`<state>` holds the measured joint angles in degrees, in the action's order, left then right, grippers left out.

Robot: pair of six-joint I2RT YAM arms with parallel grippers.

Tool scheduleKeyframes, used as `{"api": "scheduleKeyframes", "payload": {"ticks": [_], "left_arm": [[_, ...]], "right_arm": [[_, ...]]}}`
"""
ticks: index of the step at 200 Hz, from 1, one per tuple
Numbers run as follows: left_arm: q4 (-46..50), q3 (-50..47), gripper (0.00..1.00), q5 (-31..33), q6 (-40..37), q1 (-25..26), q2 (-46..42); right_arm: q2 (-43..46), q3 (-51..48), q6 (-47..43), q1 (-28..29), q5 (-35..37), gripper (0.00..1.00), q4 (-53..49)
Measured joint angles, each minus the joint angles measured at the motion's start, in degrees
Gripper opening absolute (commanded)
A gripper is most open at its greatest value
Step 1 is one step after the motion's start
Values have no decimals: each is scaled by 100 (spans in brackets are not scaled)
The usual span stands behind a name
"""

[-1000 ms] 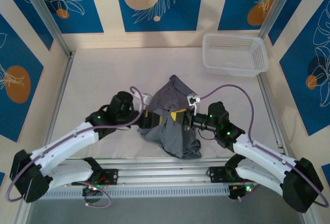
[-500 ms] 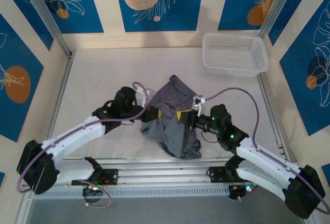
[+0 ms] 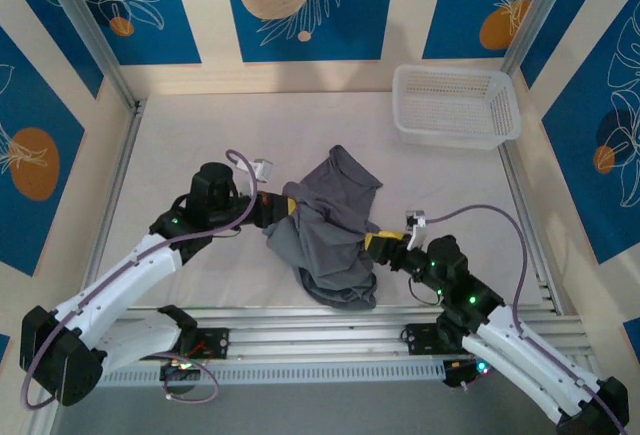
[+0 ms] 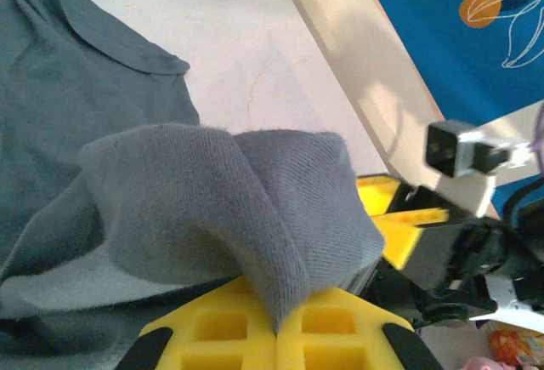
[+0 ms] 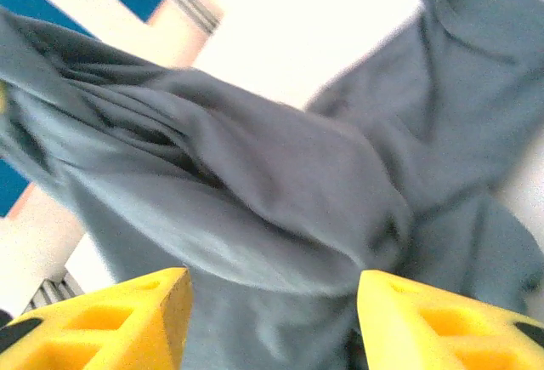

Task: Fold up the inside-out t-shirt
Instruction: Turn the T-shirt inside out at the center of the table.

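The crumpled t-shirt point(image 3: 330, 235) lies mid-worktop point(image 3: 200, 145), nearer the near edge, its long axis running far to near. The left arm point(image 3: 130, 270) stretches in from the left, left fingers point(image 4: 229, 332) pinching a cloth fold. The right fingers point(image 5: 425, 315) stand wide at its right side.

Plain slate-grey t-shirt point(image 3: 327, 223), crumpled in a loose heap at mid-table, a sleeve end turned toward the far side; one fold pinched up at its left edge

A robot lab cell: an aluminium-framed table point(image 3: 200, 135) walled by blue printed panels point(image 3: 300, 5).
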<state>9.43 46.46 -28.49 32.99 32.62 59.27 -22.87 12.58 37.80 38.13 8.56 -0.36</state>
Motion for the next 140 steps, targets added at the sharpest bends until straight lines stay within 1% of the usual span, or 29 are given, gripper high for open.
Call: {"api": "scheduleKeyframes", "payload": {"ticks": [16, 45, 57, 75, 99, 104, 108, 122, 123, 124, 133, 140], "left_arm": [[2, -74, 0, -28, -59, 0, -76], [98, -216, 0, -44, -166, 0, -284], [151, -223, 0, -44, -190, 0, -323], [208, -223, 0, -44, -208, 0, -358], [240, -223, 0, -42, -210, 0, -372], [249, -223, 0, -42, -212, 0, -372], [260, -223, 0, -42, -212, 0, -372], [313, -223, 0, -37, -234, 0, -372], [319, -223, 0, -35, -236, 0, -374], [319, -223, 0, -35, -236, 0, -374], [369, -223, 0, 4, -267, 0, -387], [411, -223, 0, 50, -299, 0, -411]], "right_arm": [[-680, 566, -640, 11, -208, 57, 105], [-2603, 1836, -1670, 15, -901, 57, 118], [-3309, 2262, -1858, -15, -1204, 57, 125], [-4216, 2785, -1947, -127, -1884, 56, 118], [-5071, 3171, -1952, -190, -2551, 54, 214], [-5189, 3200, -1950, -190, -2634, 50, 234], [-5272, 3211, -1943, -190, -2691, 43, 249], [-5506, 3233, -1930, -190, -2828, 17, 267], [-5528, 3233, -1923, -190, -2837, 14, 262], [-5528, 3233, -1923, -190, -2837, 14, 262], [-5578, 3237, -1910, -190, -2896, 0, 262], [-5571, 3237, -1871, -190, -2938, 0, 254]]}}
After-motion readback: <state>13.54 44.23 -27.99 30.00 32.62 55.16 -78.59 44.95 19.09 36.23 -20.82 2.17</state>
